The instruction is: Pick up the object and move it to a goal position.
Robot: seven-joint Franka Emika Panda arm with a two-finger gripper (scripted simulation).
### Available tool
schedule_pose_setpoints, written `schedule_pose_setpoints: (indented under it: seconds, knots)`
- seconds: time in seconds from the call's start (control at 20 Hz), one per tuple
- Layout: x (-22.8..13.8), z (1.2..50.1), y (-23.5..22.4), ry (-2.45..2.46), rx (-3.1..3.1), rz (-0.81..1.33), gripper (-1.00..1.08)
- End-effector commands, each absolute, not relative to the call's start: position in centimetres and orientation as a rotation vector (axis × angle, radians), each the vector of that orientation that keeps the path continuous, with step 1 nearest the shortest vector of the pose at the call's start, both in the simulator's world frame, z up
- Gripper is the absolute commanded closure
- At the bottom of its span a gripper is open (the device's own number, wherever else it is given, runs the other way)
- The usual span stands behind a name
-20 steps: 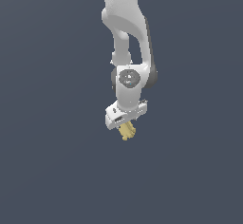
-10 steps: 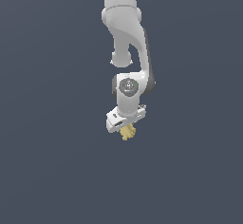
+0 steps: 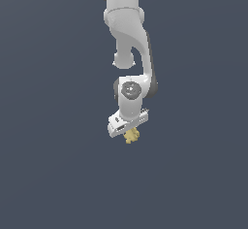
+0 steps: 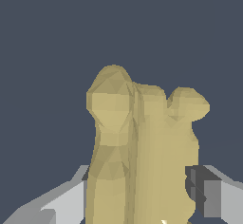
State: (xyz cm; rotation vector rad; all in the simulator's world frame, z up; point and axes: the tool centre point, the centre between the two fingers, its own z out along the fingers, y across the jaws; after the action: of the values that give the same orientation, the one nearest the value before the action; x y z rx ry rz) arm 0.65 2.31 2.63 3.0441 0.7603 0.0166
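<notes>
The object [image 3: 131,136] is a small tan-yellow lumpy piece with knobby ends, hanging just under the white hand in the exterior view. My gripper [image 3: 130,135] is shut on it. In the wrist view the object [image 4: 142,147] fills the middle of the picture, clamped on both sides between a pale finger [image 4: 61,201] and a finger with a dark pad [image 4: 206,194]. Its rounded knobs stick out past the fingertips. The white arm [image 3: 128,34] reaches down from above.
Only a plain dark blue-grey background [image 3: 48,126] surrounds the arm in both views. No table, container or goal marker shows.
The arm has straightened and the hand has shifted a little downward in the exterior view, to the object. The gripper has now closed on it.
</notes>
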Motion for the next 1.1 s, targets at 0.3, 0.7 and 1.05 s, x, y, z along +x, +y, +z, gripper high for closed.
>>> schedule_pose_setpoints:
  seconds: [0.3,0.7,1.05]
  knots:
    - [0.6,2.8,2.7,0.767,3.044,0.016,1.08]
    - [0.4,5.5,4.0,0.767,3.044,0.014,1.08]
    - [0.0,11.0,6.7,0.767,3.044,0.013,1.08]
